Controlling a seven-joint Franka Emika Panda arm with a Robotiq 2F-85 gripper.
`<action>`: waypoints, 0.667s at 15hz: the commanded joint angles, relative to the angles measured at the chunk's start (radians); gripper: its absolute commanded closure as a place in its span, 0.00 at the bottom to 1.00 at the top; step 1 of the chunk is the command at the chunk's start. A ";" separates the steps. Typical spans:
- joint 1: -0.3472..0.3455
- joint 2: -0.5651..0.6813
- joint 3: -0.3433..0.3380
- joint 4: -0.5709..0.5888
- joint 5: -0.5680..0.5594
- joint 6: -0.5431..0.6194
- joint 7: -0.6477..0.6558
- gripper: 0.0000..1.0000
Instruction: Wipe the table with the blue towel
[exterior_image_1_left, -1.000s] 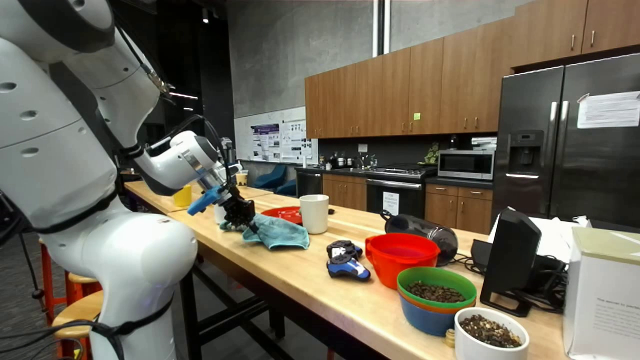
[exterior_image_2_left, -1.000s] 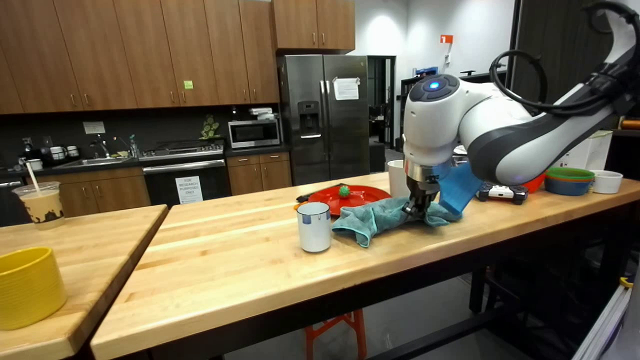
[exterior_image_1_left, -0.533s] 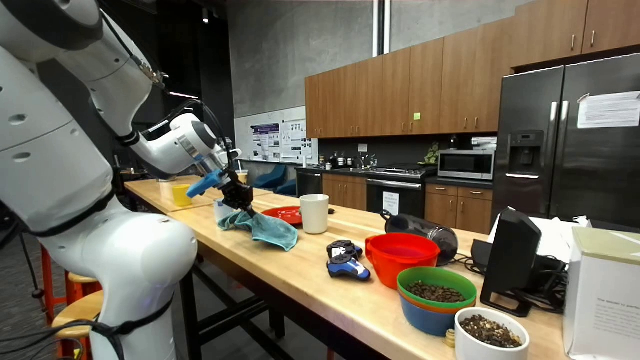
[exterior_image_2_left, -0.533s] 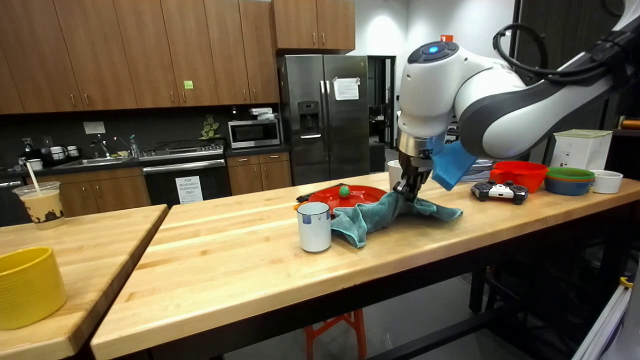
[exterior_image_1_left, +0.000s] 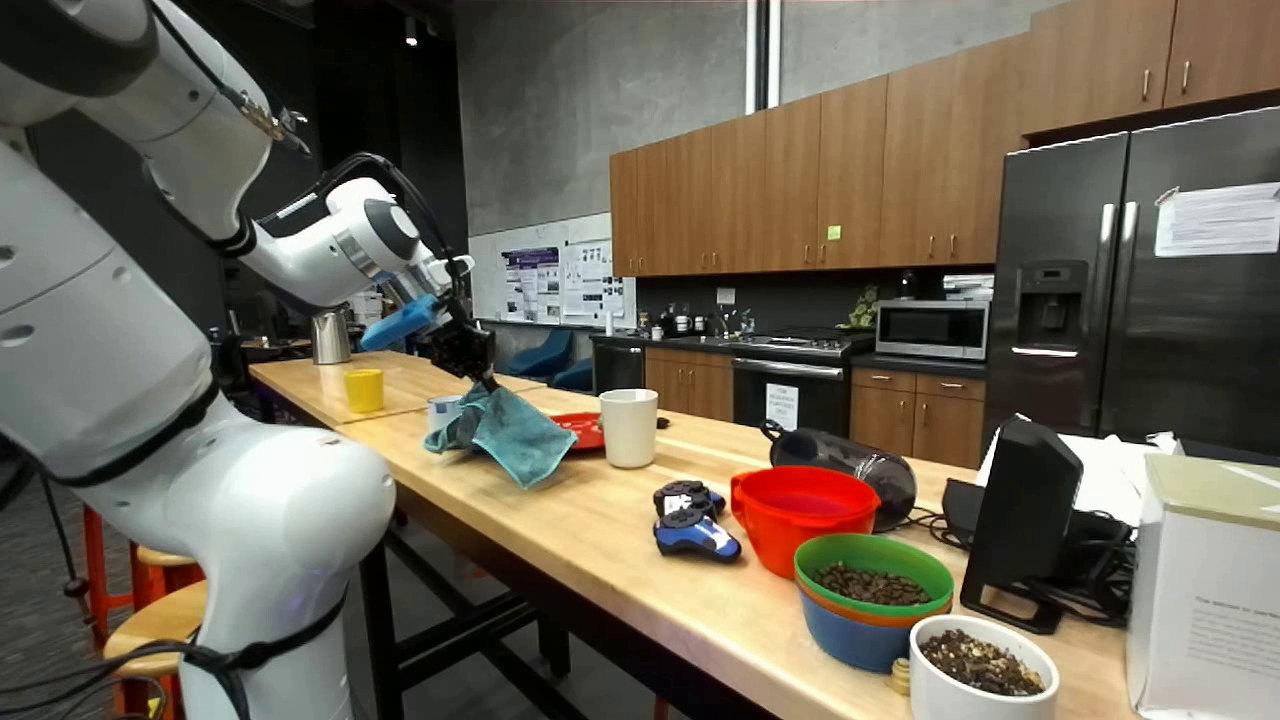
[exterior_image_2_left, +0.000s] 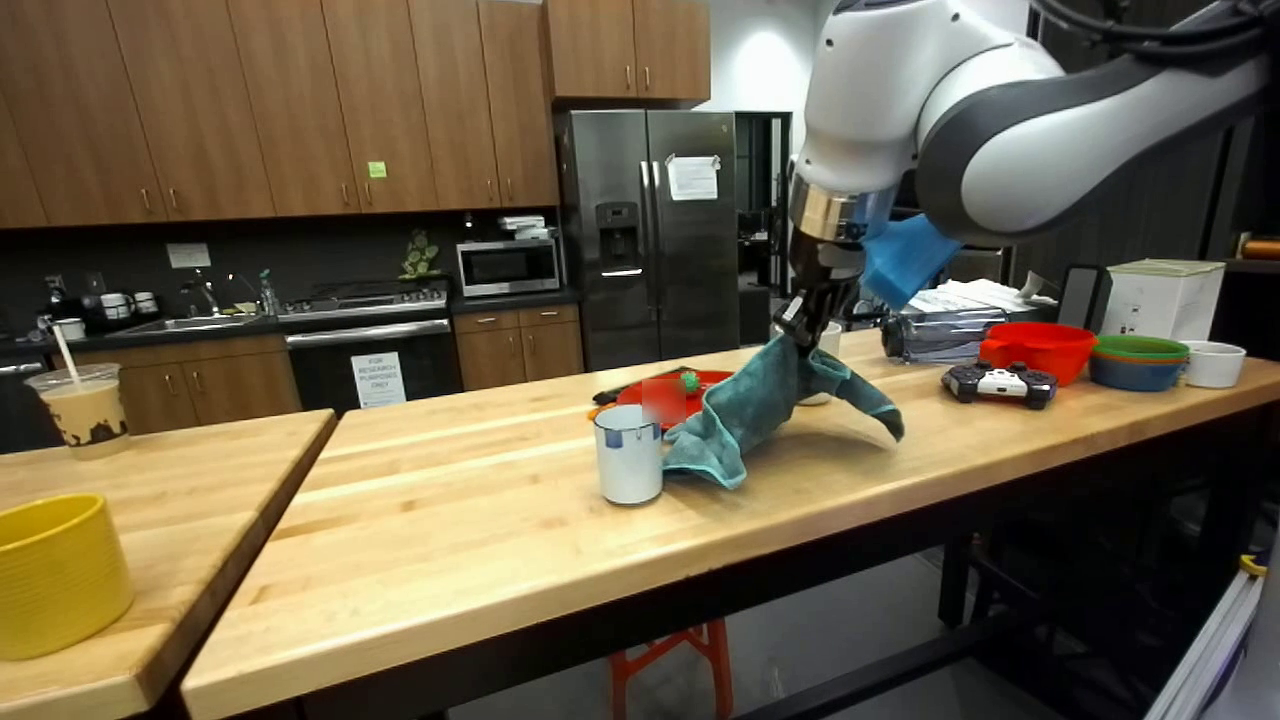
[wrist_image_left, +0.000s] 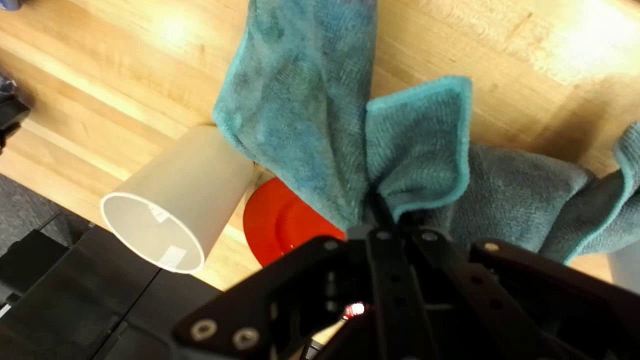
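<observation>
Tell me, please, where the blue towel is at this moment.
In an exterior view, right of centre, the blue towel hangs from the gripper, just right of the white mug with blue patches, with the red plate partly behind it.

Towel (exterior_image_2_left: 745, 410), blue-green, lighter turquoise hem; rumpled, gathered to a raised peak; flaps hang over the table (exterior_image_2_left: 450, 540), which has a pale striped wood top, dark underframe.
</observation>
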 joint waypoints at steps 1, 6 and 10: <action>0.035 -0.058 -0.014 0.037 0.085 -0.067 -0.103 0.99; 0.100 -0.128 0.000 0.093 0.175 -0.138 -0.200 0.99; 0.118 -0.162 0.000 0.119 0.220 -0.171 -0.225 0.99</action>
